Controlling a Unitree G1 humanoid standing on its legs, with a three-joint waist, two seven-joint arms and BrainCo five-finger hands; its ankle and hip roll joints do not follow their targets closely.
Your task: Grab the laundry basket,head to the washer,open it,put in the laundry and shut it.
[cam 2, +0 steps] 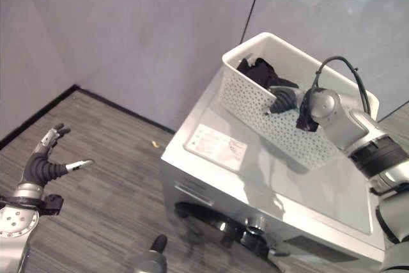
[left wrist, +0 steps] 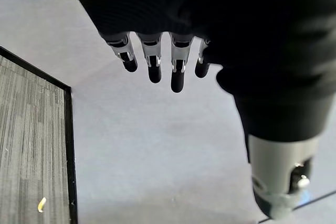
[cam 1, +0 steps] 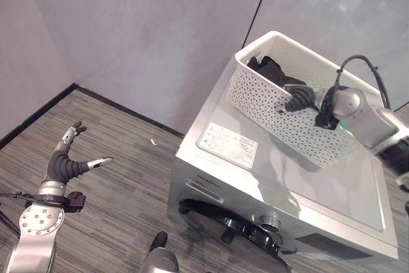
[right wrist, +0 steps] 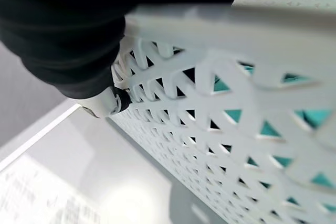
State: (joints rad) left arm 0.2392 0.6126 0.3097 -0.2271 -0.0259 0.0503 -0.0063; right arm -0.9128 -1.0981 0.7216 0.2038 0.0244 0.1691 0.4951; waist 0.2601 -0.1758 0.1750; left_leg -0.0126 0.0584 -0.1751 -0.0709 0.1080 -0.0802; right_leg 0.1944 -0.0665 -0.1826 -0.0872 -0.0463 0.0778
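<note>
The white perforated plastic laundry basket [cam 1: 291,103], seated atop the silver front-loading washer [cam 1: 281,183], is gripped at its rim by the right hand [cam 1: 295,99], while the left hand [cam 1: 67,161] is held spread and empty.

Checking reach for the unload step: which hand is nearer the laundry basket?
Right. The right hand is at the laundry basket on the washer, over its rim by the dark laundry. The left hand hangs open over the floor, far off.
</note>
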